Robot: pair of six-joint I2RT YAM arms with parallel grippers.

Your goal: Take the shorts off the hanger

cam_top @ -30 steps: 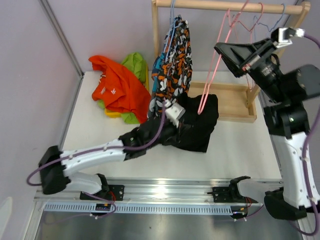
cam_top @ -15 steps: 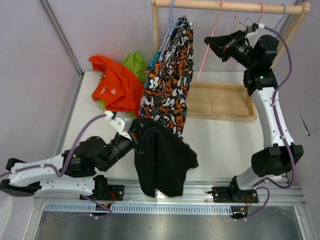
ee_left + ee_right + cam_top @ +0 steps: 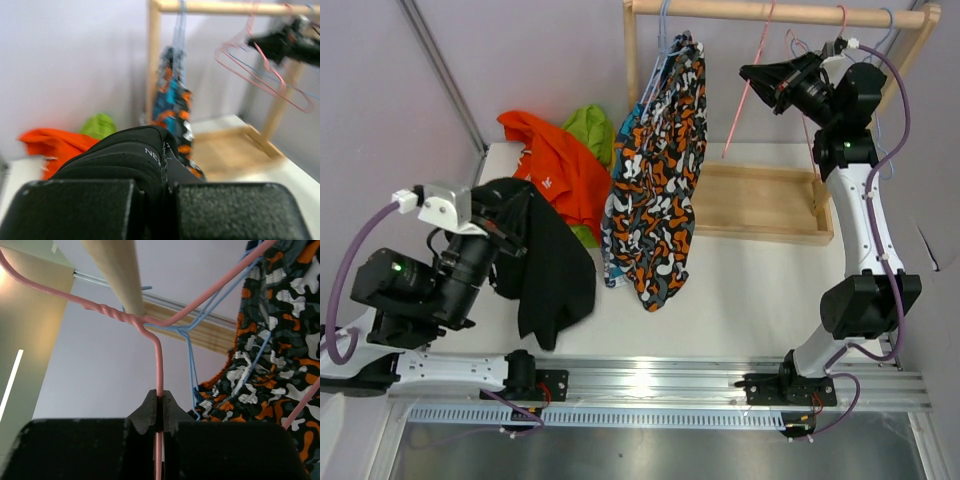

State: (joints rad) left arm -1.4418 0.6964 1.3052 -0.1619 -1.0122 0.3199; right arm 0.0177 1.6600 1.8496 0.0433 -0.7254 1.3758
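**Black shorts bunched in my left gripper, patterned pair on the rack looks like the next one**

The black shorts (image 3: 545,270) are soft and floppy. They drape straight down below my left gripper (image 3: 165,190), which is clamped on a bunched fold. I reckon they weigh next to nothing and will land in a heap wherever I let go. Ahead and to the right of that hand, the patterned shorts (image 3: 660,170) hang off a blue hanger (image 3: 190,365) on the wooden rack (image 3: 770,10). Probably the same limp stuff and a bit slidey on wire, so I'd pinch a thick bit at the waistband or a leg hem, not a single layer. My right gripper (image 3: 160,407) is pinched tight on one arm of the bare pink hanger (image 3: 158,360), just under the rail. The orange-red shorts (image 3: 545,170) and lime green shorts (image 3: 590,125) lie on the table beyond my left hand.
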